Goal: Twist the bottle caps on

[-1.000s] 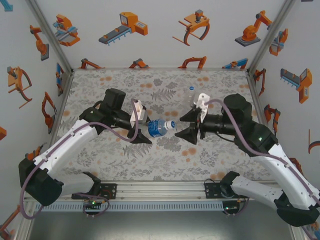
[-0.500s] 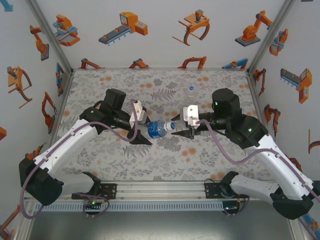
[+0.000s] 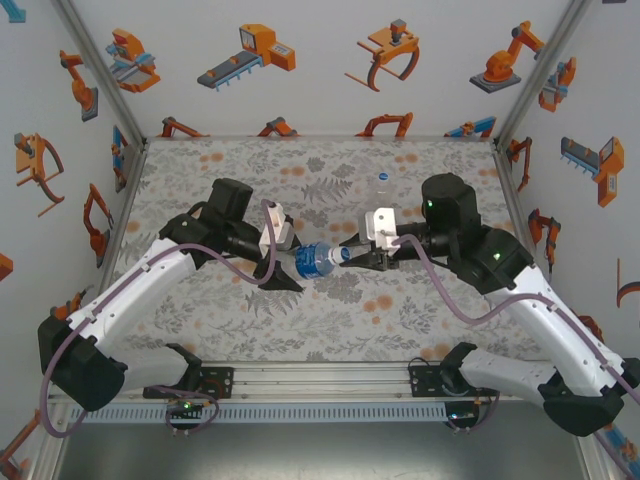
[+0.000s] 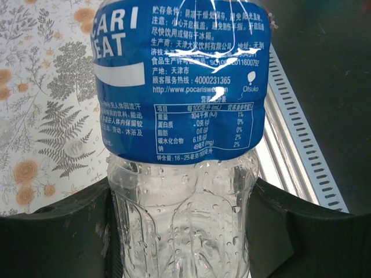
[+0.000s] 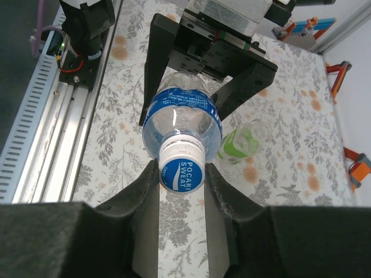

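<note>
R tool [image 5: 181, 176] closed onto cap [image 5: 181, 167], L-held bottle [image 5: 182, 116].

Blue-labelled bottle [image 4: 179, 87], clamped in left pincer [image 4: 182, 231]

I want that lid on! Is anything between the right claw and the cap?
Nothing visible. The right claw pinches the cap, which sits on the neck of the bottle.

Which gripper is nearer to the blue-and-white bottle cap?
Right. The right gripper is clamped on the bottle cap. The left gripper holds the Pocari Sweat bottle by its body, away from the cap end.
</note>
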{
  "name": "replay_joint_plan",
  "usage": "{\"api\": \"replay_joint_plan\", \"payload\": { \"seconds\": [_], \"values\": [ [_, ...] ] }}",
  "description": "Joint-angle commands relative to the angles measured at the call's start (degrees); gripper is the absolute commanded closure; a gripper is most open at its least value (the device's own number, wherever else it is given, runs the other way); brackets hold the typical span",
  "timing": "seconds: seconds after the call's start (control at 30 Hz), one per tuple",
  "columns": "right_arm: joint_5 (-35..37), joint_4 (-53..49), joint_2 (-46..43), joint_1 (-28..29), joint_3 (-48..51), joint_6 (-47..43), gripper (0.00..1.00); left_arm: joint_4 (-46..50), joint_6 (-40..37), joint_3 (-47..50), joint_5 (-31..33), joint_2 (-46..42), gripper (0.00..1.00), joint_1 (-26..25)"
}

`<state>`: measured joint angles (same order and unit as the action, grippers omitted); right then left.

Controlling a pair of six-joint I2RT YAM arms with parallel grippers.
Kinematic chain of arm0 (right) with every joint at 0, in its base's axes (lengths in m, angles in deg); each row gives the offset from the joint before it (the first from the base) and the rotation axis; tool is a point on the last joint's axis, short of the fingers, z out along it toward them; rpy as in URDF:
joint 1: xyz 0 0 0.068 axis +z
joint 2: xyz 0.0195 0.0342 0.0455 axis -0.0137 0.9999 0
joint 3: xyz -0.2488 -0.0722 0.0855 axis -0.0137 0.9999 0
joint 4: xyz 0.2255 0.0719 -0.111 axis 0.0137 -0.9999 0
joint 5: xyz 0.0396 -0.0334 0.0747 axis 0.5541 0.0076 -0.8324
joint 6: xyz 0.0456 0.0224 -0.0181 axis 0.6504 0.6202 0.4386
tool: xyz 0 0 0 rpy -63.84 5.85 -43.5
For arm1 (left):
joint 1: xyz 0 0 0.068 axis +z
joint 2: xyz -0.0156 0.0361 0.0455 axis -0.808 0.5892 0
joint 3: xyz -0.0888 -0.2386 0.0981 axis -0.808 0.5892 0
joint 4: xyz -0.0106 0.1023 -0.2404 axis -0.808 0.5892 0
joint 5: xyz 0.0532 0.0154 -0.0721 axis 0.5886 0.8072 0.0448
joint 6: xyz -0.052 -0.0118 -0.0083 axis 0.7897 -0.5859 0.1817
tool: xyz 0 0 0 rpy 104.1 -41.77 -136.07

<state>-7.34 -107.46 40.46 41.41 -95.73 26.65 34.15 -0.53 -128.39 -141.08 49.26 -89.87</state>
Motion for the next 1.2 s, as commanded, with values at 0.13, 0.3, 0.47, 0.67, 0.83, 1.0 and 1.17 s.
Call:
{"api": "replay_joint_plan", "payload": {
  "seconds": [0.13,0.3,0.47,0.67,0.83,1.0,1.17],
  "values": [
    [5.9,9.1,-0.1,0.1,4.1,31.0,1.00,0.0,-0.8,-1.8,-0.5,-0.2,1.00,-0.1],
    [18.7,15.2,-1.5,0.5,9.2,68.6,1.00,-0.7,-0.2,-1.8,1.6,-0.4,1.00,0.0],
    [22.0,9.2,0.2,0.5,8.2,90.5,1.00,-3.7,2.1,-0.7,3.7,-0.9,1.00,0.1],
    [20.8,8.1,2.2,0.4,9.9,106.9,1.00,-4.8,2.8,-0.2,4.5,-1.2,1.00,0.0],
    [23.3,6.7,2.2,0.4,7.6,102.7,0.83,-4.9,2.9,-0.2,3.8,-1.0,1.00,0.1],
    [26.3,6.3,0.1,-1.2,5.6,91.9,0.57,-4.9,2.7,0.1,3.4,-1.5,1.00,0.1],
    [27.8,4.8,-0.5,-2.5,2.0,75.9,0.52,-4.7,2.4,0.2,3.1,-1.2,1.00,0.0]
  ]
}}
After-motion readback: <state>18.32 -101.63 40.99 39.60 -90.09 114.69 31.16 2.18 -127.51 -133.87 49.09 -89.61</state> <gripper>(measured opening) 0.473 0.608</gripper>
